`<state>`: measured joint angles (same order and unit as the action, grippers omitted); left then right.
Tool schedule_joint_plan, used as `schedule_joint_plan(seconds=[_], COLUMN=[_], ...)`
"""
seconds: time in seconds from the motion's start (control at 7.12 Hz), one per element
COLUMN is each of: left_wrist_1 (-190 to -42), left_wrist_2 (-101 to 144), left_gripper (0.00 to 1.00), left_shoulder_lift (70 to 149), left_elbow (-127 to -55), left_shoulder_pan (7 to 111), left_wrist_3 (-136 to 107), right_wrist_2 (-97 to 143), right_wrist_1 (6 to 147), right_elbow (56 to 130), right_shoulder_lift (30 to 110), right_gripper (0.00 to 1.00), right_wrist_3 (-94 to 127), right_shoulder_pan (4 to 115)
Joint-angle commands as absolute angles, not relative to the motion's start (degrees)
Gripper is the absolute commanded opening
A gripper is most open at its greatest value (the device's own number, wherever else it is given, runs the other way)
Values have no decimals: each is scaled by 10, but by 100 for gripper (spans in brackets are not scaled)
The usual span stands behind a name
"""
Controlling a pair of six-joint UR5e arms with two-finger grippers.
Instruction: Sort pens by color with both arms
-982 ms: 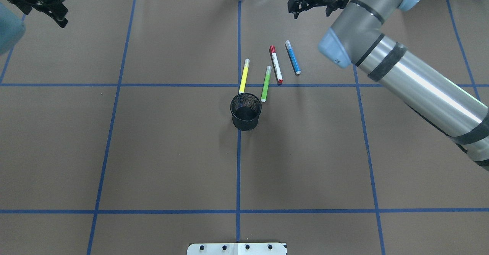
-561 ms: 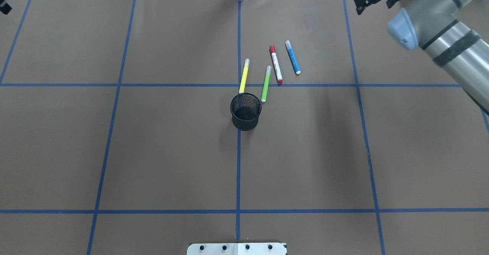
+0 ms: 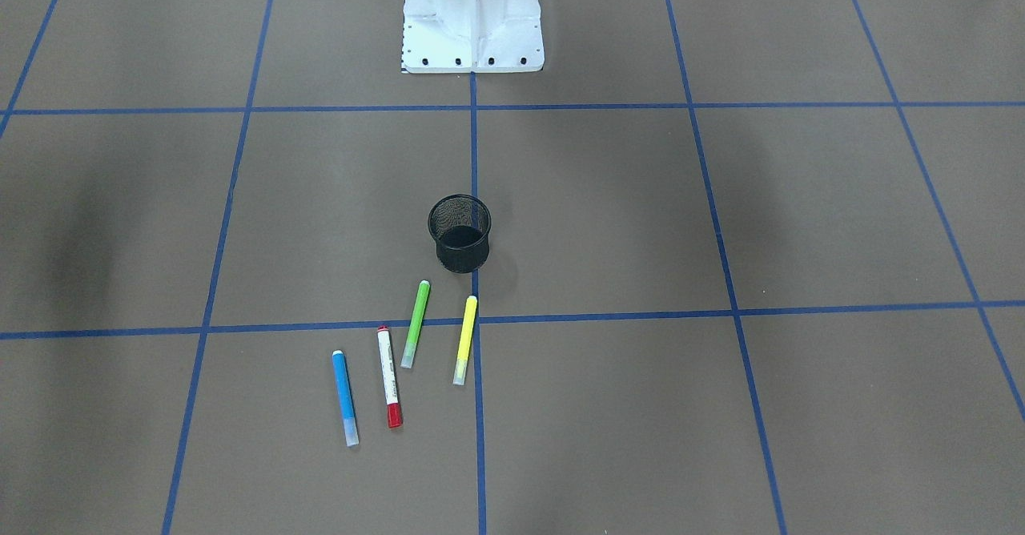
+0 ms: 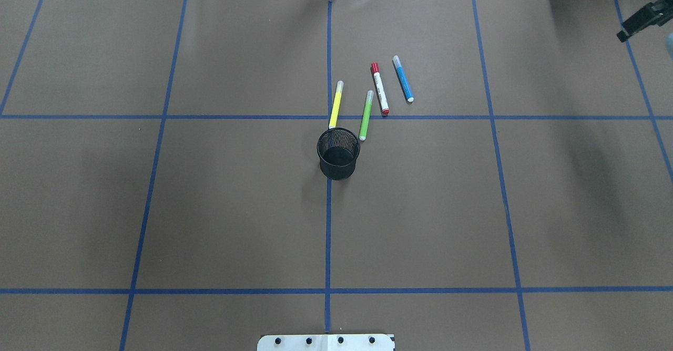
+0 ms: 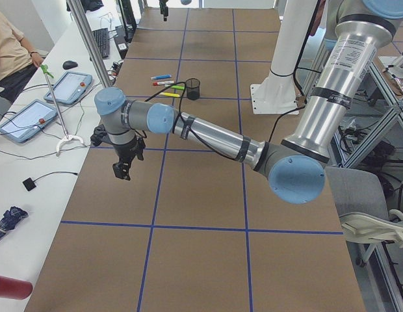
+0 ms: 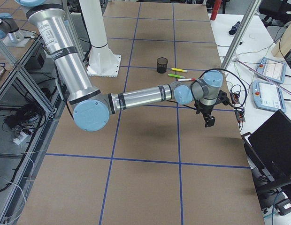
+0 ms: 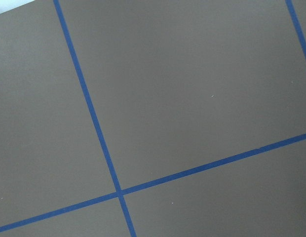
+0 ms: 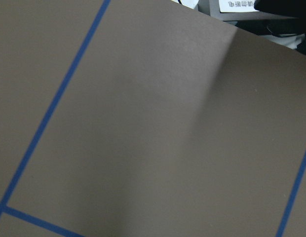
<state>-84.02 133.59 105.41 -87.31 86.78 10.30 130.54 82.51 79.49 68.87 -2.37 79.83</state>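
Four pens lie on the brown table beyond a black mesh cup (image 4: 338, 153): a yellow pen (image 4: 336, 104), a green pen (image 4: 366, 115), a red-capped white pen (image 4: 379, 89) and a blue pen (image 4: 403, 79). They also show in the front-facing view, blue pen (image 3: 345, 397) leftmost. My right gripper (image 4: 639, 22) is at the far right edge, far from the pens; only part shows but it is open. My left gripper (image 5: 121, 170) hangs near the table's left end; it is open. Both wrist views show mostly table paper and blue tape.
The white pedestal (image 3: 472, 18) stands at the robot's side of the table. Blue tape lines (image 4: 328, 225) grid the brown paper. A side bench with tablets (image 5: 32, 117) and a seated operator (image 5: 10, 45) lies beyond the far edge, as does a black screen.
Both arms have swung outward from the middle. The right gripper went from above the pens to the far right edge; the left gripper left the overhead view. The pens and cup have not moved.
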Motion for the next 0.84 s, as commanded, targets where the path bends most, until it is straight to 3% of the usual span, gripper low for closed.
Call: schedule_joint_plan(seconds=[0.0, 0.28, 0.7], left_wrist_1=[-870, -876, -817], left_wrist_2=[1341, 1339, 1393], left_gripper=[100, 100, 100], left_shoulder_lift=[994, 920, 911], left_elbow=[-870, -881, -940], left_shoulder_pan=[902, 914, 933], left_wrist_3=[104, 105, 97], right_wrist_2=[1334, 1326, 1332], right_wrist_1=[824, 819, 826], right_elbow=[828, 863, 866], right_shoulder_lift=[777, 847, 867], right_gripper=[99, 99, 99], right_wrist_3=[-54, -88, -92], right_shoulder_pan=[854, 861, 883])
